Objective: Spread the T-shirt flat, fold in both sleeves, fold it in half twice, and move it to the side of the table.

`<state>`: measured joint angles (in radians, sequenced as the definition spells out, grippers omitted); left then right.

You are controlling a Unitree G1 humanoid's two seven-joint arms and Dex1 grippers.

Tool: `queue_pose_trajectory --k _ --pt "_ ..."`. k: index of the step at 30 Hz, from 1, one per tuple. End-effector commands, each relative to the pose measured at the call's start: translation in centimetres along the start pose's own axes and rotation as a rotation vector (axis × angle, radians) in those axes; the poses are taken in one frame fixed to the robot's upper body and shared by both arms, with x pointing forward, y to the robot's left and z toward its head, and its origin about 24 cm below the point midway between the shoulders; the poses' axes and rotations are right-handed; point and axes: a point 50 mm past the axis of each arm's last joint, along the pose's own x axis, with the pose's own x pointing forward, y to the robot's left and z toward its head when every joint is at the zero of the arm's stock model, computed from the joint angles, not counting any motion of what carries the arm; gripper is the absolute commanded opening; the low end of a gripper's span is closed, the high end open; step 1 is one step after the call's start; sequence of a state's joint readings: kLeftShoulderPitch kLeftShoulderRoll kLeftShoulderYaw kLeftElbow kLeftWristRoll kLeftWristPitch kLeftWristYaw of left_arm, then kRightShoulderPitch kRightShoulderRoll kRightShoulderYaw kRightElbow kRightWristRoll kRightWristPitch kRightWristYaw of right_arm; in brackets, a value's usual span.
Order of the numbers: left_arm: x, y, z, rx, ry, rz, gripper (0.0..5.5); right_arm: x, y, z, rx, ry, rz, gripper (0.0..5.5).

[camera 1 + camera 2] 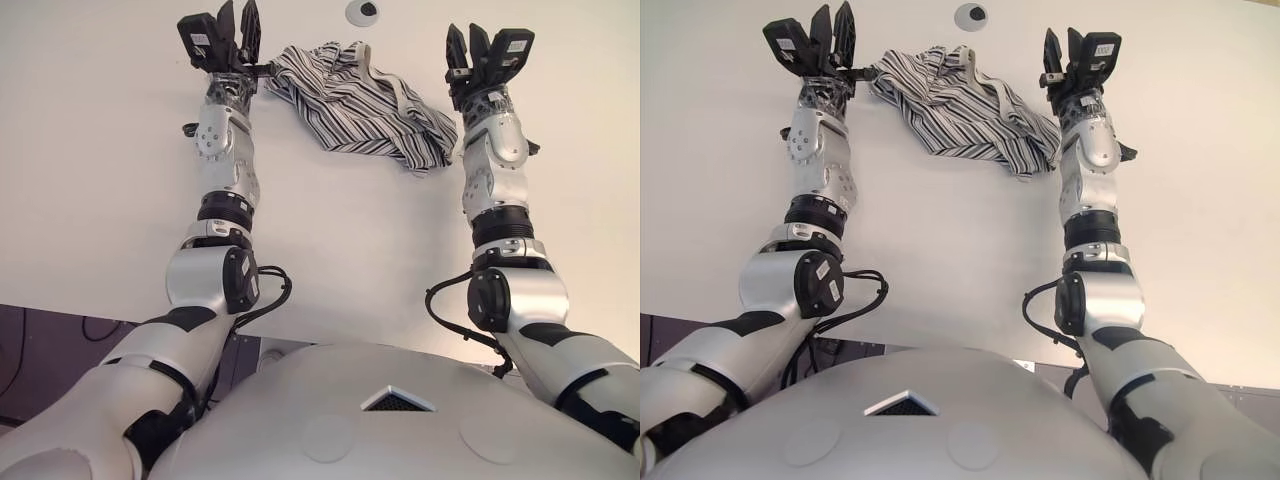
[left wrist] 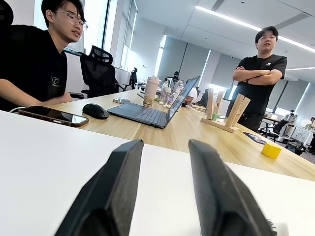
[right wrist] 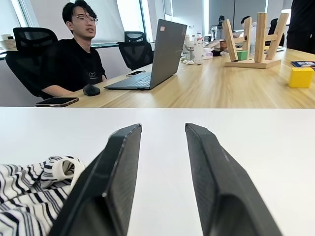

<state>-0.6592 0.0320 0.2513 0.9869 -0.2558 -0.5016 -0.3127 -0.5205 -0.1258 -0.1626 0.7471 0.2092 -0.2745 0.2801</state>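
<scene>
White table [image 1: 100,150], crumpled striped T-shirt [image 1: 350,100] lying on it, round grommet [image 1: 362,11] near far edge

brightness: bright and even over the white counter [image 1: 90,150].
source: ceiling light strips [image 2: 246,24] overhead, daylight from the windows [image 2: 98,19] beyond.
shadows: soft and faint, a thin one along the t-shirt [image 1: 350,100] edge.
glare: window panes washed out white.
distortion: dark jaws loom large and stretched in both wrist views.
</scene>
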Motion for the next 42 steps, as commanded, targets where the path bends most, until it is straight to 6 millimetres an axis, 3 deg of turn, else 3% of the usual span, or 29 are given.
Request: queue_pose_trajectory --k 1,11,18,28,34,42 --pt "-0.1 -0.2 0.0 0.013 0.010 -0.023 1.66 -0.8 -0.1 -0.2 0.014 0.016 0.001 1.62" --pt "-1.5 0.9 -0.1 0.167 0.025 0.037 1.66 -3.3 -0.4 0.7 -0.070 0.058 0.058 1.62" --pt "-2.0 1.4 -0.1 0.190 0.031 0.051 1.66 -5.8 0.4 3.0 -0.171 0.106 0.300 1.62" --pt "-2.0 0.5 -0.3 0.204 0.046 0.007 1.66 -8.0 0.5 -0.2 -0.226 0.307 0.334 1.62" --pt "-2.0 0.5 -0.4 0.201 0.053 0.005 1.66 -8.3 -0.1 -1.2 -0.230 0.360 0.296 1.62" --pt "-2.1 0.3 -0.5 0.198 0.058 0.003 1.68 -8.1 -0.5 -1.5 -0.254 0.370 0.263 0.33"
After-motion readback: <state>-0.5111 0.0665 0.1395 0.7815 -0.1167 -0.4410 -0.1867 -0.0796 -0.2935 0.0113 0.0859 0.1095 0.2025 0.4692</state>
